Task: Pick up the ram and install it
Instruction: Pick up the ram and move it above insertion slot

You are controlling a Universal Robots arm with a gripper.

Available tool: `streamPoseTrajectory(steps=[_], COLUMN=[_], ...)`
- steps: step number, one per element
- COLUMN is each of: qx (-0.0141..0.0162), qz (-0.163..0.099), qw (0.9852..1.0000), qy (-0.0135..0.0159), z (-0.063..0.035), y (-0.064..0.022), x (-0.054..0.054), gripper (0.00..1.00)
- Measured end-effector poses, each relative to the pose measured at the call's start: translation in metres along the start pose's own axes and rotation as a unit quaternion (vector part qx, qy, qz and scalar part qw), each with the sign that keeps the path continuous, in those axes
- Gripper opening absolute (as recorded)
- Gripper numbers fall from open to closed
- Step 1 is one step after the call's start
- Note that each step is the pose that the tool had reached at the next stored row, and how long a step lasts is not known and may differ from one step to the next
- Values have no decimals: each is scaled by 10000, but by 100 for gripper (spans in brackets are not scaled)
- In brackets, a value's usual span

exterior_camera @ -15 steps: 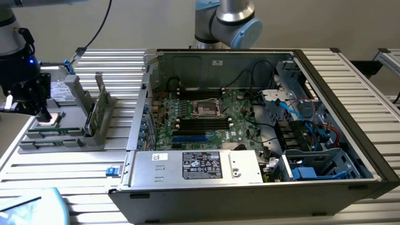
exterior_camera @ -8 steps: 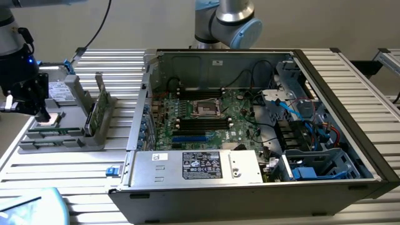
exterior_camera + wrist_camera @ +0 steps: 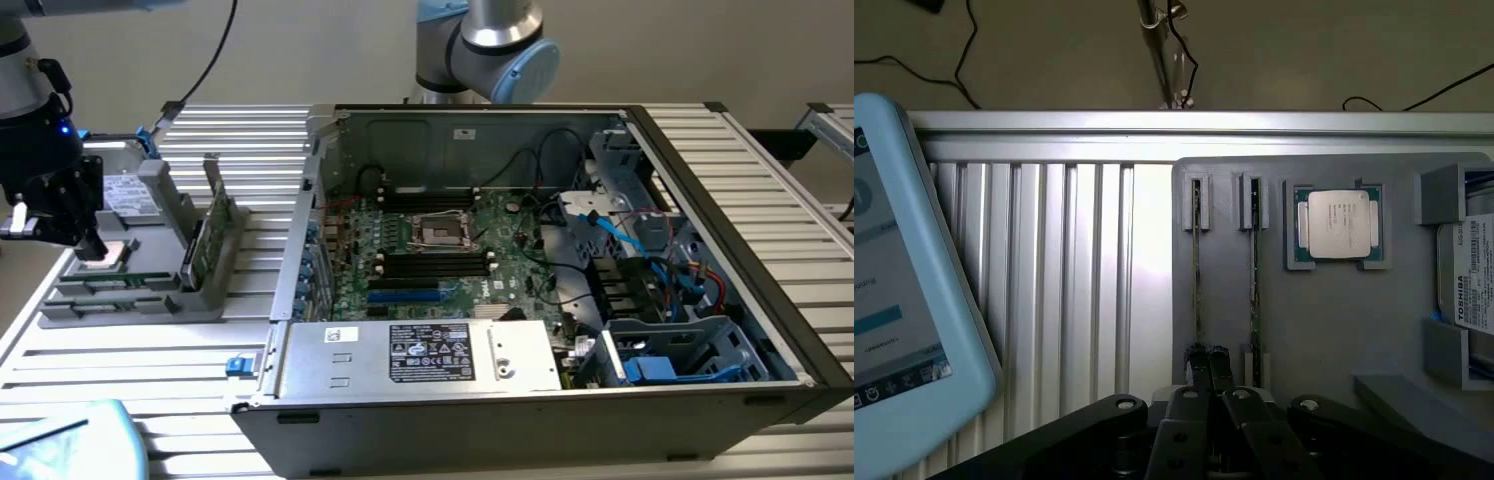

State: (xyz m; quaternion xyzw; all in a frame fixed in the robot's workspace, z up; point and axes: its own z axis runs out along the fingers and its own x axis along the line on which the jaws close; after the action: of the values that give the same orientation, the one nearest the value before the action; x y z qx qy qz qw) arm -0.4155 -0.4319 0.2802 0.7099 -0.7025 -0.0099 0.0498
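The hand [image 3: 1206, 368] is clenched on nothing near one end of the ram [image 3: 1197, 270], which is stood in the grey holder [image 3: 1324, 320]; square, centred alignment along the stick is judged essential.

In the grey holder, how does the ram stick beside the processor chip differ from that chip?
The ram stick is long, narrow and dark; the processor chip is square and silver. The ram stick stands on its edge in a slot; the processor chip lies flat in a recess. Both sit in the grey holder.
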Motion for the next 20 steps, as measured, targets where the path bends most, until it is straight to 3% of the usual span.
streamPoseTrajectory(steps=[6,10,14,20], qx=[0,0,6,34], qz=[0,0,-2,-18], qw=[10000,10000,10000,10000], qy=[0,0,0,2], z=[0,0,21,131], y=[0,0,9,44], x=[0,0,-2,-8], gripper=[12,31,31,31])
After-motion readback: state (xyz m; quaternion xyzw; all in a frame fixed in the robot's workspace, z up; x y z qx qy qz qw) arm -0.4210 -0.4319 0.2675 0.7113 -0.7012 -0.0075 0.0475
